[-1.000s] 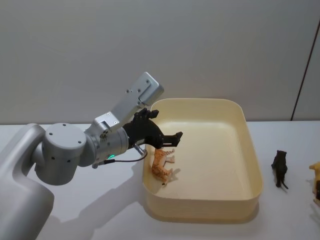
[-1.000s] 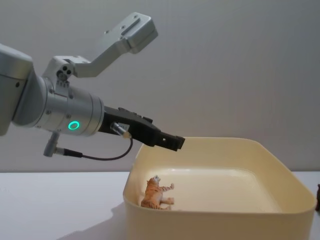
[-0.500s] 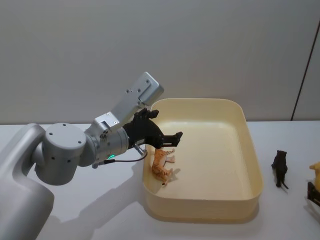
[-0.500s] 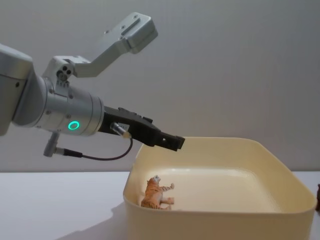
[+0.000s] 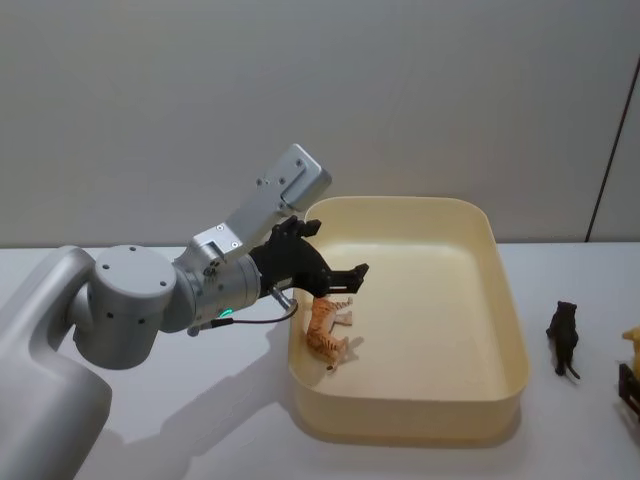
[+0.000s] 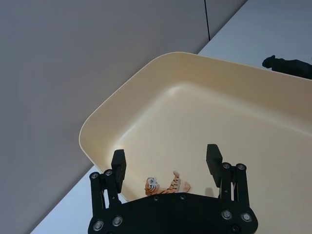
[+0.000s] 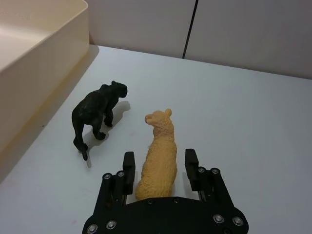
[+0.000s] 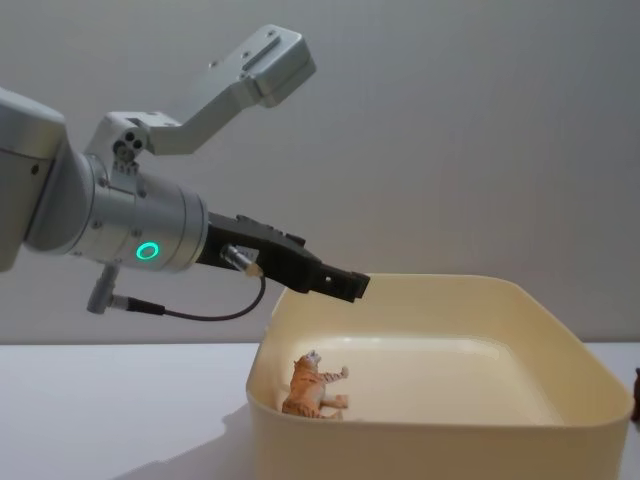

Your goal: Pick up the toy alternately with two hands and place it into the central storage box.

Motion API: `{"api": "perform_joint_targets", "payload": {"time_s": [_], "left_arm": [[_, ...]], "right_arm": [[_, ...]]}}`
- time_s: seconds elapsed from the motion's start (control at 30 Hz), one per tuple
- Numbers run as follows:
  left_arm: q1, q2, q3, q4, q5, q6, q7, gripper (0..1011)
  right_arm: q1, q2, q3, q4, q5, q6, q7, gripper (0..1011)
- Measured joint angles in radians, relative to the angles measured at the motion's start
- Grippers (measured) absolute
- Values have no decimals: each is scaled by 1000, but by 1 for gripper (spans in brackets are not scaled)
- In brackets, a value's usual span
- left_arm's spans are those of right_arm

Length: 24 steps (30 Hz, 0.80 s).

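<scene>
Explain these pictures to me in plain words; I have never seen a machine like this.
This is a robot with two arms, each ending in a black two-fingered gripper. One picture looks down from its head, one looks across the table from its chest, and two come from cameras on its wrists. On the white table stands a cream storage box with a toy tiger lying inside. The left gripper hangs open above the tiger, holding nothing. Right of the box stand a black animal figure and a yellow one. The right gripper is open, with a finger on each side of the yellow figure, not closed on it. So nothing is held at this moment.
</scene>
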<state>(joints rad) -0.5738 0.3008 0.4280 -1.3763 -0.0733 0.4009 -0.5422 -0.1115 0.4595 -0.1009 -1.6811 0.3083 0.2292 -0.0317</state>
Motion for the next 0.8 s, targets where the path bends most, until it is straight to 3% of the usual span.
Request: {"api": "perform_joint_targets", "payload": {"time_s": [0.33,0.8], "left_arm": [[0,0,0,0,0,0,0,1001],[0,0,0,0,0,0,0,1001]], "right_arm": [[2,-5,-1,-3,-10,-26,12,362],[37,-28,-1,-49,-12,-111,25,360]]}}
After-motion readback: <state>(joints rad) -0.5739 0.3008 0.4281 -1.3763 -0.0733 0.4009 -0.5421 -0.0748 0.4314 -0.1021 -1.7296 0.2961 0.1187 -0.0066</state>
